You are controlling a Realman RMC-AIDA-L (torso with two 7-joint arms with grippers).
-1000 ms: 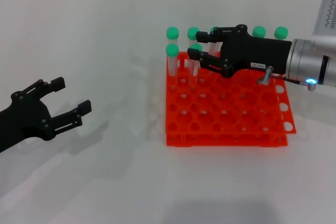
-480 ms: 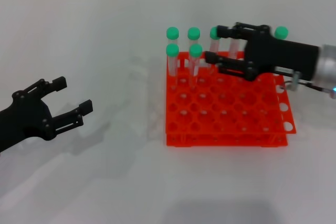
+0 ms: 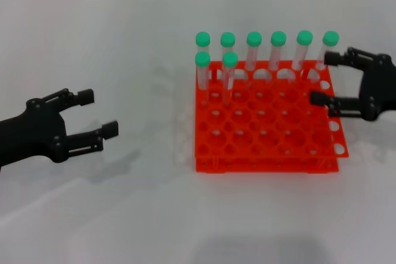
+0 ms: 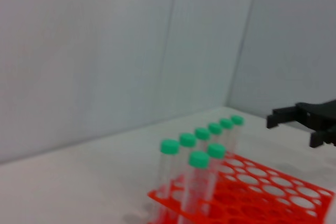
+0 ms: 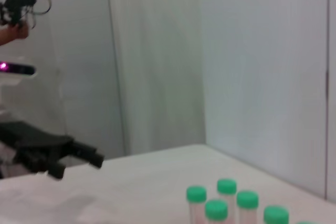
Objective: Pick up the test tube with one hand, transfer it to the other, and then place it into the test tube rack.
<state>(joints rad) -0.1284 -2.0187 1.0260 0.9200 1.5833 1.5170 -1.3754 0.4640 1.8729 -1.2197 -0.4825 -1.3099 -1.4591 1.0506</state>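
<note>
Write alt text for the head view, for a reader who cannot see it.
An orange rack on a white table holds eight green-capped tubes: six along the far row, two in the next row at its left end. The right gripper hangs open over the rack's right edge, and the left gripper hangs open, well left of it.

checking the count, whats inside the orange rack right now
The test tube rack holds eight green-capped tubes: six along the back row and two in the second row at its left end. Other holes look empty; tube bottoms are hidden.
</note>
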